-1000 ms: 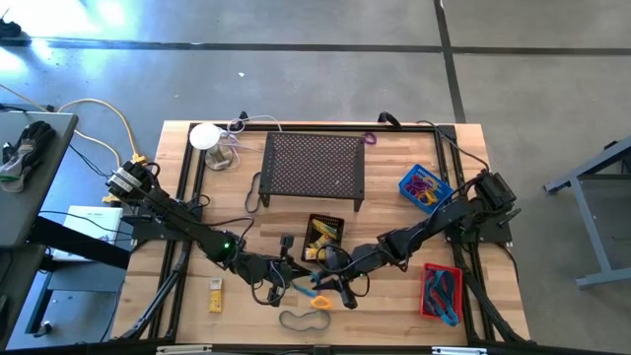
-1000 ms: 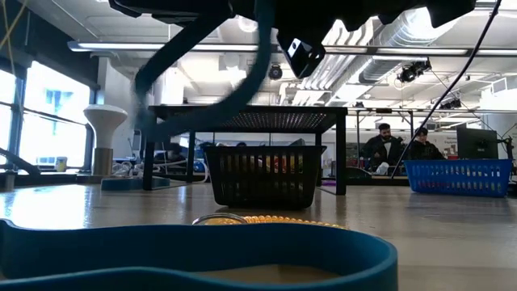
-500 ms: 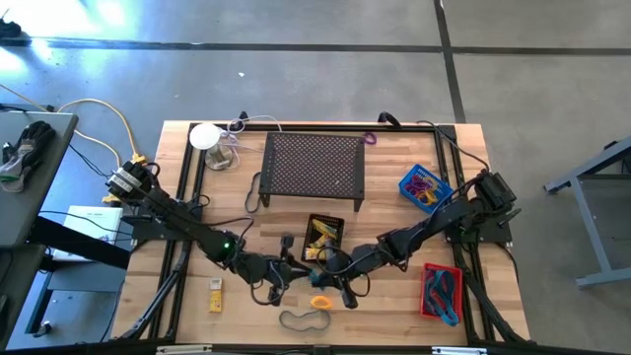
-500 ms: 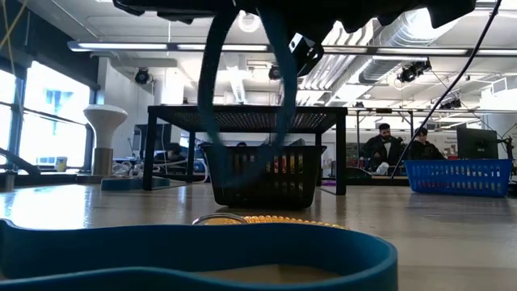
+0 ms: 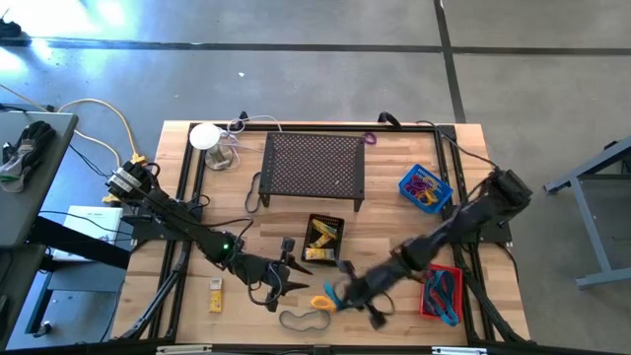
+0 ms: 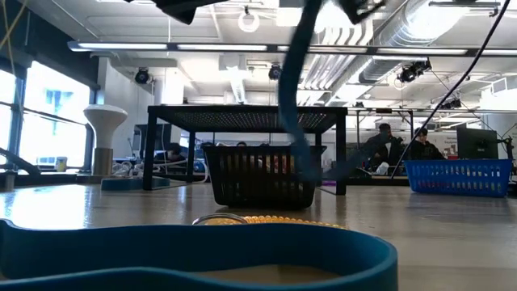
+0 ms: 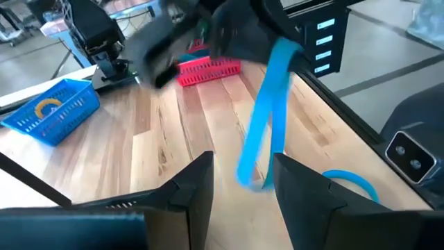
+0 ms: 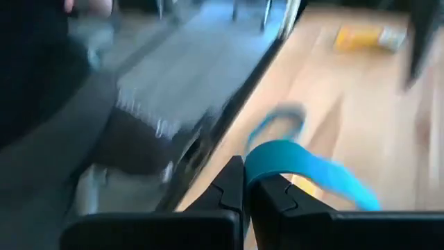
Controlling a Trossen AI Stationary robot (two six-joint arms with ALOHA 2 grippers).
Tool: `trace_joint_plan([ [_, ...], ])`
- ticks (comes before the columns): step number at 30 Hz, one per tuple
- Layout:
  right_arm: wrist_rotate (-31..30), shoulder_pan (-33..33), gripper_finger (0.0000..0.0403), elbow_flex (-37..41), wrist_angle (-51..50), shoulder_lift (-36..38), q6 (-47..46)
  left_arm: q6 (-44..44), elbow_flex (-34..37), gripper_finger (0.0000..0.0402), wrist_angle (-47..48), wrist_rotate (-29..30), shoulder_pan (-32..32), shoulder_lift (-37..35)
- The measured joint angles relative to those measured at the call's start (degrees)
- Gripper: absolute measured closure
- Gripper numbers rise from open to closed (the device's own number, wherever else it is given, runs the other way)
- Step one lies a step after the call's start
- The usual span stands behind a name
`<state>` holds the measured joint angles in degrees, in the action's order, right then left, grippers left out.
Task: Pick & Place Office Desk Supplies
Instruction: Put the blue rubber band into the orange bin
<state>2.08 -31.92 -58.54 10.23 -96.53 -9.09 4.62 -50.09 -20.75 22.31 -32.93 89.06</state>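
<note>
At the table's front, the left gripper (image 5: 279, 283) rests with jaws open and empty, while just right the right gripper (image 5: 347, 296) pinches a dangling blue band (image 7: 263, 142), seemingly light and floppy, best gripped anywhere along its loop.

An apparent robotics lab: exposed ceiling ducts (image 6: 404, 36), concrete floor (image 5: 296, 59), people at monitors (image 6: 477, 144) beyond the wooden counter (image 5: 385, 232).
</note>
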Motion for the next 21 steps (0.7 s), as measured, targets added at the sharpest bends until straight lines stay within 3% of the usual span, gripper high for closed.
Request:
trace_joint_plan([
  [6, -2.89, -8.37, 0.0399, -6.11, -25.71, 5.00, -14.14, -0.41, 0.00, 0.0258, 0.04, -0.04, 0.00, 0.00],
  [15, -9.06, -20.09, 0.0399, -14.59, -53.30, 6.91, -45.71, -0.39, 0.00, 0.0258, 0.12, -0.09, 1.15, 0.00],
  [21, -9.94, -26.00, 0.0400, -16.58, -67.24, 6.95, -64.86, -1.82, 0.00, 0.0258, 0.13, -0.09, 2.62, 0.00],
])
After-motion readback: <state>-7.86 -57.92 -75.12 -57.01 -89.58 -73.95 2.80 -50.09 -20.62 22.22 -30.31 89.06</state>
